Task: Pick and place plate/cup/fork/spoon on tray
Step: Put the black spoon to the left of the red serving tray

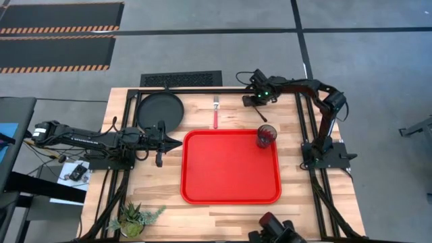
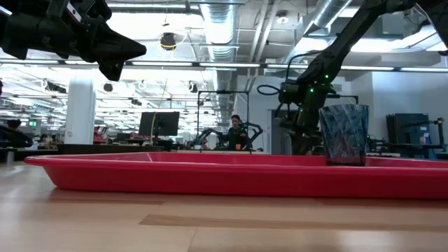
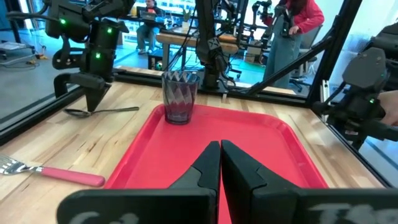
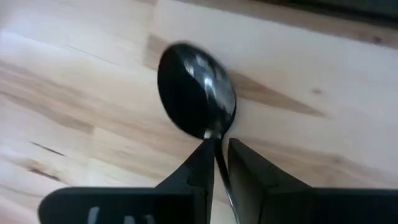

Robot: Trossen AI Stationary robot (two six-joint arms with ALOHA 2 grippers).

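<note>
On the wooden table (image 1: 229, 216), centre: one large bright red rectangular plastic tray (image 1: 229, 169) with raised rim. Contents: one small dark smoky see-through tumbler, the cup (image 1: 266, 136), upright just inside the tray's 1 o'clock corner. Nothing else lies in the tray.

Items outstanding, three:
- Large round matte-black plate (image 1: 160, 110), flat on the table at 10 o'clock from the tray, outside it.
- Slim fork (image 1: 215, 115) with silver tines and red handle, on the wood at 12 o'clock, handle end just beside the tray's far rim.
- Small thin dark metal spoon (image 4: 198, 90), on the table near the far edge at 1 o'clock, handle end close to the tray.

Progress, as judged: one of four items placed; the spoon looks to be the item in hand.

Right gripper (image 4: 216, 163): low over the spoon, fingers closed to a narrow gap pinching its thin neck just below the bowl.

Left gripper (image 3: 220, 163): waiting at 9 o'clock of the tray, fingers pressed together, holding nothing.
</note>
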